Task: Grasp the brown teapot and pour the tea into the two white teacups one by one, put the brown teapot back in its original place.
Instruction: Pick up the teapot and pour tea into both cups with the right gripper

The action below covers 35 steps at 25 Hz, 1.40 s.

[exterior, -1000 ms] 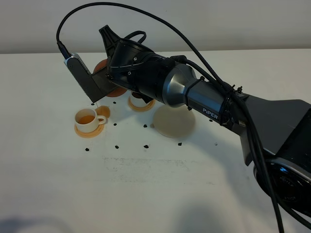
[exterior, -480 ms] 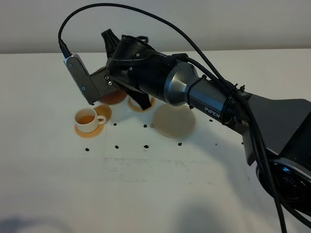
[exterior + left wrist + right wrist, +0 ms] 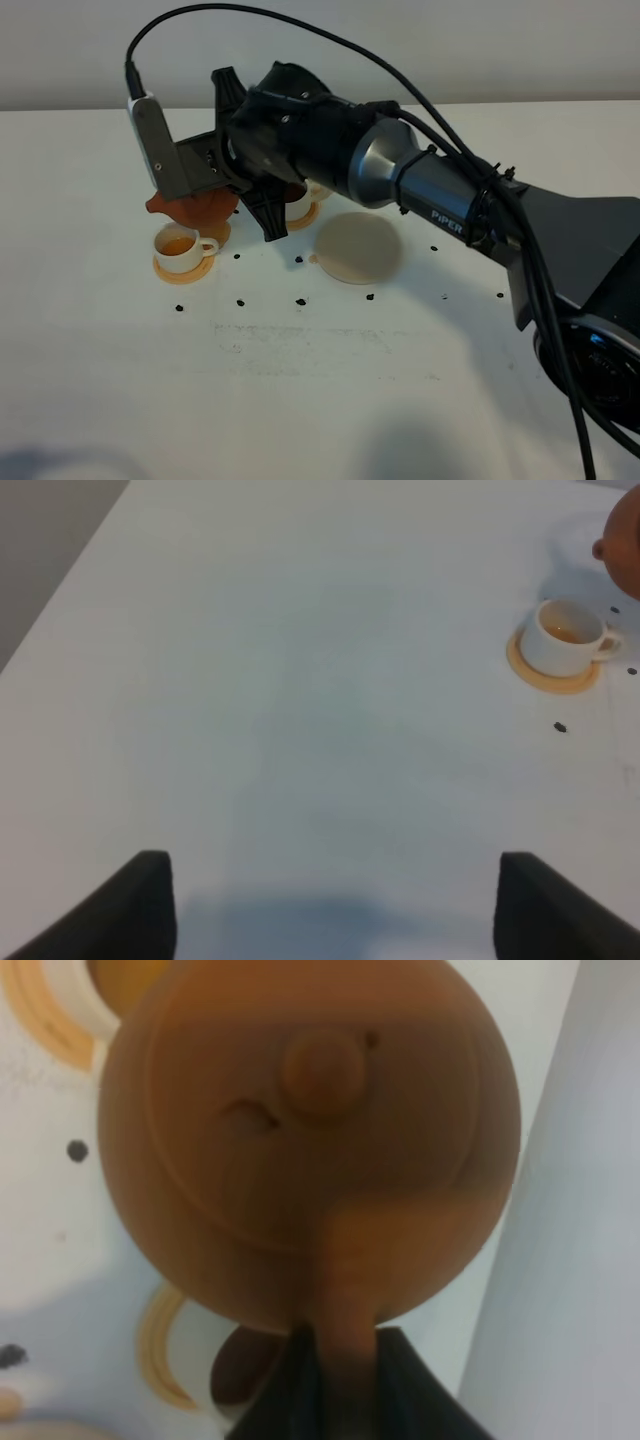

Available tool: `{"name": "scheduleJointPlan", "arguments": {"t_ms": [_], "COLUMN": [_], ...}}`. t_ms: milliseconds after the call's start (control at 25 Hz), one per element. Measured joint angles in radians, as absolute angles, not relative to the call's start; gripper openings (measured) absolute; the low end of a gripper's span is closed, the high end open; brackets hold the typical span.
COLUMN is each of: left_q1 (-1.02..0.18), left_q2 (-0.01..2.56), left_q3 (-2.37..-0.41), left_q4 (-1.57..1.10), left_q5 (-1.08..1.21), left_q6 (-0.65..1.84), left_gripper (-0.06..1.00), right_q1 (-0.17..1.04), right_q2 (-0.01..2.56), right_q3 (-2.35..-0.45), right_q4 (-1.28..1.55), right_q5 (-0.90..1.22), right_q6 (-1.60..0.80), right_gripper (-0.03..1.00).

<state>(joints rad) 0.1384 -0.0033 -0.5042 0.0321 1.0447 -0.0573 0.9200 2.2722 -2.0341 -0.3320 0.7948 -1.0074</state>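
Ext. high view: my right arm reaches across the desk (image 3: 300, 400) to the left side. My right pincer (image 3: 215, 195) is mostly hidden behind the wrist, but the brown teapot (image 3: 190, 208) hangs from it, just above the near teacup (image 3: 178, 246), spout toward the left. This teacup has amber tea inside and stands on its orange coaster (image 3: 183, 270). The 2nd teacup (image 3: 298, 203) is half hidden behind my arm, on its own coaster. The beige trivet (image 3: 358, 247) lies bare, to the right of the cups. Small dark specks are scattered on the desk.

L wrist view: my left pincer (image 3: 330, 905) is released, the two fingers wide apart, w/ nothing between them. It is well apart from the near teacup.

R wrist view: my right pincer is clenched on the teapot handle (image 3: 340, 1290). The lid w/ knob (image 3: 320, 1068) faces the camera.
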Motion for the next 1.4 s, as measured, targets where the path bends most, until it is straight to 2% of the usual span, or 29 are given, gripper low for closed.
{"name": "scheduleJointPlan", "arguments": {"t_ms": [560,960,1400], "left_q1": [0.138,0.138,0.138], "left_q2": [-0.003,-0.003,-0.003], "left_q3": [-0.504,-0.504,-0.504], "left_q4": [0.032,0.032,0.032], "left_q5": [1.045,1.045,1.045], "left_q6": [-0.057,-0.057,-0.057], "left_gripper": [0.67,0.67,0.67], "right_q1": [0.91,0.897,0.892], "right_q2": [2.183,1.995,2.028], "right_q3": [-2.03,-1.651,-1.612], "right_q4": [-0.231,-0.232,-0.235], "right_q5": [0.835,0.603,0.452], "right_q6": [-1.035,-1.079,-1.052], "right_gripper": [0.09,0.09,0.09]}}
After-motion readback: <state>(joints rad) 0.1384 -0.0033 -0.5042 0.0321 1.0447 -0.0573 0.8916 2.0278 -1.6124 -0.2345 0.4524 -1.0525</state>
